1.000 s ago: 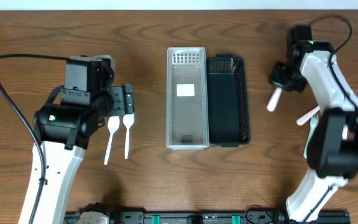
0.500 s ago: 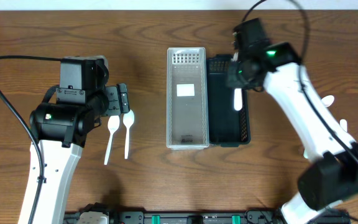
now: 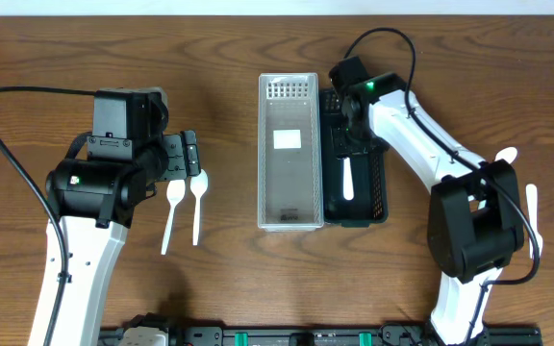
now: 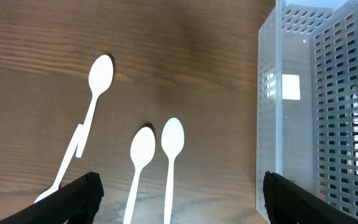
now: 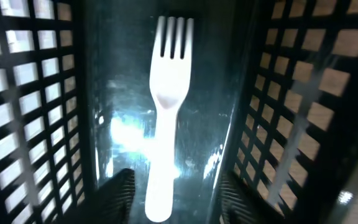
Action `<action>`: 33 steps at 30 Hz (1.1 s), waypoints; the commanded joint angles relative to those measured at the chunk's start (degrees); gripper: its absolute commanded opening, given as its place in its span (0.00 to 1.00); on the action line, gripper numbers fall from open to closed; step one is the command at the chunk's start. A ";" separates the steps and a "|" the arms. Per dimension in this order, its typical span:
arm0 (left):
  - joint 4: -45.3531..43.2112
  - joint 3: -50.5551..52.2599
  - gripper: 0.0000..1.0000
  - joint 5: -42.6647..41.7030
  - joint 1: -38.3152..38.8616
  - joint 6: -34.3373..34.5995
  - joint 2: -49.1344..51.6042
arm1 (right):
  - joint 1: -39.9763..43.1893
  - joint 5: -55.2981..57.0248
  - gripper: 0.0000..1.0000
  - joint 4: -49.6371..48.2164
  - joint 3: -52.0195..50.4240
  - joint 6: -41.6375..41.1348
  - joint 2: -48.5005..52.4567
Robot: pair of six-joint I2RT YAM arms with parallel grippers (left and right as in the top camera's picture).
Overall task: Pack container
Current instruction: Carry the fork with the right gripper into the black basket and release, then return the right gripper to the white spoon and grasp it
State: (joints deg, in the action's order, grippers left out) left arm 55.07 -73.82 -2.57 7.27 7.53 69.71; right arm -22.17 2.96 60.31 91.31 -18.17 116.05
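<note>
White fork point(image 5: 166, 93) flat on the floor of the black basket point(image 3: 378, 183), loose between the parted jaws of the right gripper point(image 5: 174, 190). Touching alongside: clear basket point(image 3: 289, 207), only a white patch inside. Left gripper point(image 4: 179, 199) spread wide above white spoons point(image 4: 143, 149) on the table point(image 3: 229, 58).

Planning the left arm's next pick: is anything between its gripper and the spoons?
Nothing visible. The open left gripper faces the spoons directly, and they lie uncovered on the table.

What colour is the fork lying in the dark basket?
White plastic fork; clearest in the right wrist view.
</note>
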 commanded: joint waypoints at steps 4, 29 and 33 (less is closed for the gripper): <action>-0.04 -0.39 0.85 0.68 -0.24 0.31 0.33 | 3.56 2.34 0.55 0.70 6.05 -1.25 -11.54; 0.13 -0.39 0.86 0.68 -0.24 0.33 0.33 | 46.88 1.40 0.93 6.54 2.93 -9.35 -1.16; 0.13 -0.39 0.86 0.66 -0.24 0.31 0.33 | 46.71 0.35 0.93 5.79 2.64 -8.90 4.07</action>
State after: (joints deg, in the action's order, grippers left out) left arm 55.09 -73.82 -2.57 7.27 7.51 69.76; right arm 24.67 4.45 66.35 94.28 -28.03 117.54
